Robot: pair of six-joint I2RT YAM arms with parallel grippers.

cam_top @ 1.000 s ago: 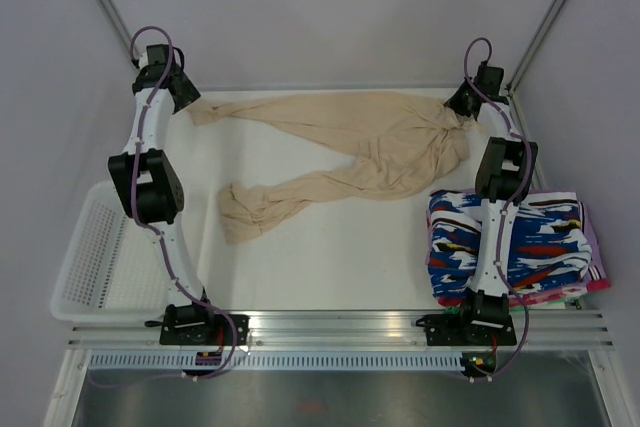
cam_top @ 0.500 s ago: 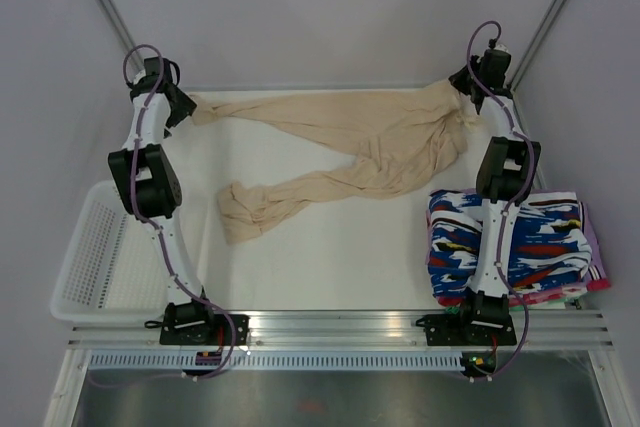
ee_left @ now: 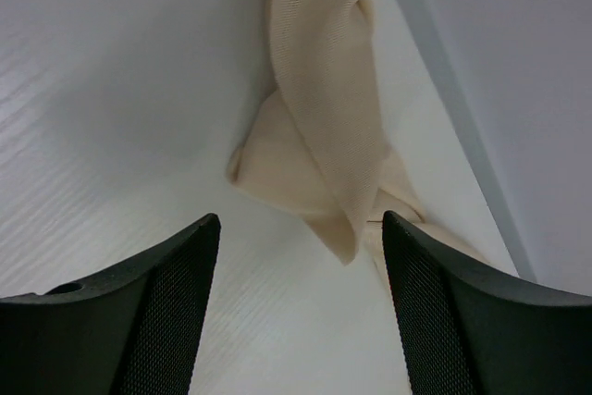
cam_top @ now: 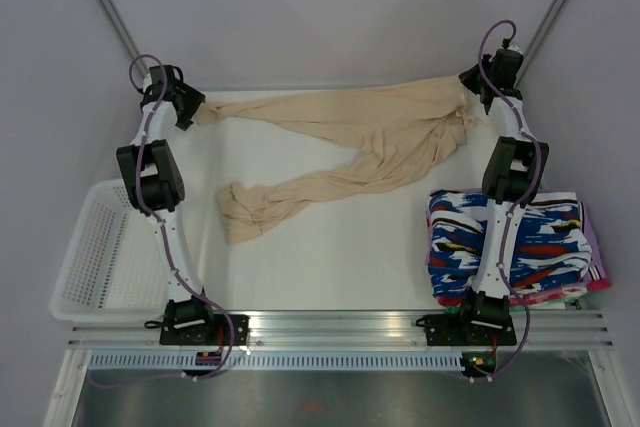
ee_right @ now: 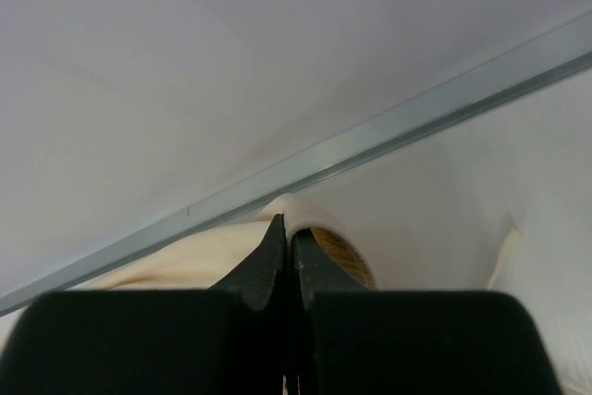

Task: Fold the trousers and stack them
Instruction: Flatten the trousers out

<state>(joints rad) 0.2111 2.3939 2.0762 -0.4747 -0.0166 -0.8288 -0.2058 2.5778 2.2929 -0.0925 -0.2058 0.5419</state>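
- At far right corner: right gripper (ee_right: 287, 228) clenched on the waist of plain beige thin-fabric trousers (cam_top: 370, 137); both legs lie spread across the white table (cam_top: 330, 257).
- Far left: left gripper (ee_left: 300, 221) released, fingers wide around one leg end.

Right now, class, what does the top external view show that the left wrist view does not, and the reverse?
Only the top external view: the whole trousers spread across the table, the right gripper shut on their waist, the patterned garments stacked on the right, and the white basket. Only the left wrist view: the left gripper seen close up, open, with the twisted leg end lying ahead between its fingers. Both: that leg end and the white table.
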